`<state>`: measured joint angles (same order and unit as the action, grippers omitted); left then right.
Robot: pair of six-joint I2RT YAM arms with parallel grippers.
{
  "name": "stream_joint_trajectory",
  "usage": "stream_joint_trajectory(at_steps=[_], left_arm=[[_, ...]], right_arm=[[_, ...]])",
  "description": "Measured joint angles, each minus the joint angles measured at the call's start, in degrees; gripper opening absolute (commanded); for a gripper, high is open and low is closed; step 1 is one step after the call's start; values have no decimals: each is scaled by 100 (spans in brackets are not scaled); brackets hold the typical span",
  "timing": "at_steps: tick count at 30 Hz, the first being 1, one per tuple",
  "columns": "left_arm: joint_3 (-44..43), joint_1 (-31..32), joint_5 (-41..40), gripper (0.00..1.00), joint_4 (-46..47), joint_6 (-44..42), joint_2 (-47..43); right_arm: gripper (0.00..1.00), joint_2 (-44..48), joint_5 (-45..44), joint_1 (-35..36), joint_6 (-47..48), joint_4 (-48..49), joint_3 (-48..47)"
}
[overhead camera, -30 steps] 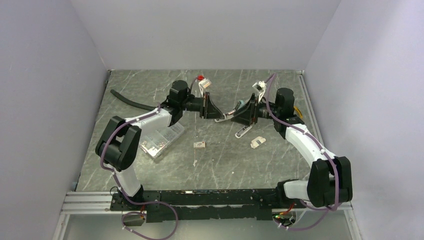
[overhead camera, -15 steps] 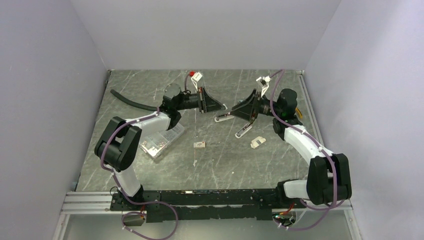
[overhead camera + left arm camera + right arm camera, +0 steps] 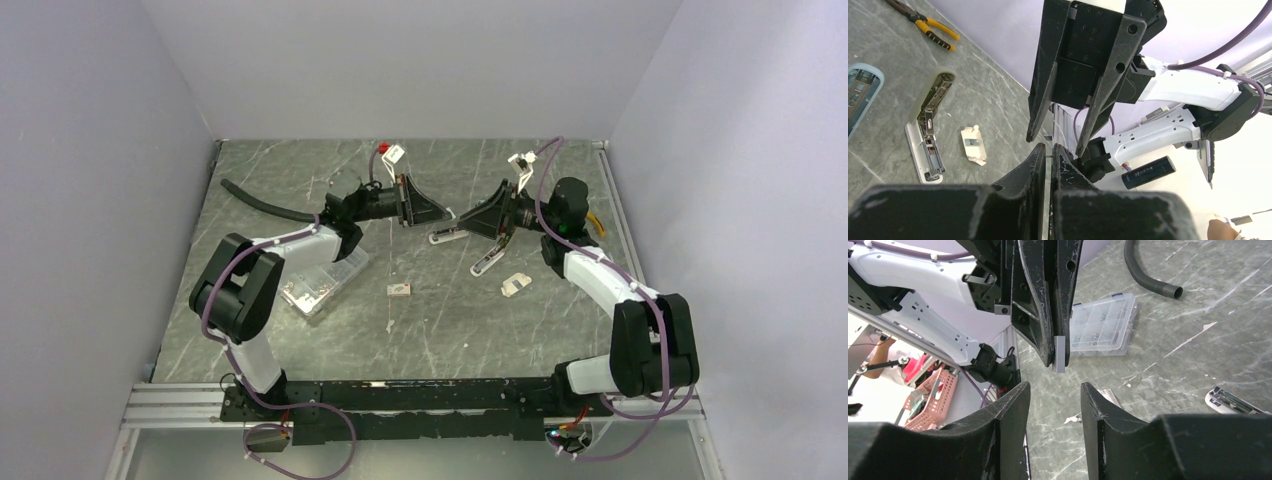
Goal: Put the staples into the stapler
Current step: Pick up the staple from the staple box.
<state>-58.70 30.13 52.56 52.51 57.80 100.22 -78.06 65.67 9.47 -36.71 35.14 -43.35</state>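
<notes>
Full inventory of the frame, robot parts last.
White open stapler: 1, white, centre-right.
Pale blue stapler: 1, blue, beside it.
Small white cardboard box: 1, white, centre.
Folded white cardboard piece: 1, white, near stapler.
Clear plastic compartment case: 1, clear, left side.
Black corrugated hose: 1, black, far left.
Yellow-handled pliers: 1, yellow, far right.
Thin grey strip: 1, grey, in left end effector.
Left end effector: 1, black, shut.
Right end effector: 1, black, open.

Matt grey marbled surface (image 3: pixel 440 320); clear glossy plastic case (image 3: pixel 1103 325); black ribbed hose (image 3: pixel 1148 275); white plastic stapler (image 3: pixel 928 135) with bare metal channel
</notes>
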Motion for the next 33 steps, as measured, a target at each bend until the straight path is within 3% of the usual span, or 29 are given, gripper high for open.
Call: stream_joint_trajectory(at_steps=[9, 33], left_arm=[[28, 55, 0, 10, -2, -7, 0], [31, 101, 4, 11, -7, -111, 0]], right_arm=[[32, -103, 2, 79, -140, 127, -9], [24, -177, 46, 87, -258, 245, -63]])
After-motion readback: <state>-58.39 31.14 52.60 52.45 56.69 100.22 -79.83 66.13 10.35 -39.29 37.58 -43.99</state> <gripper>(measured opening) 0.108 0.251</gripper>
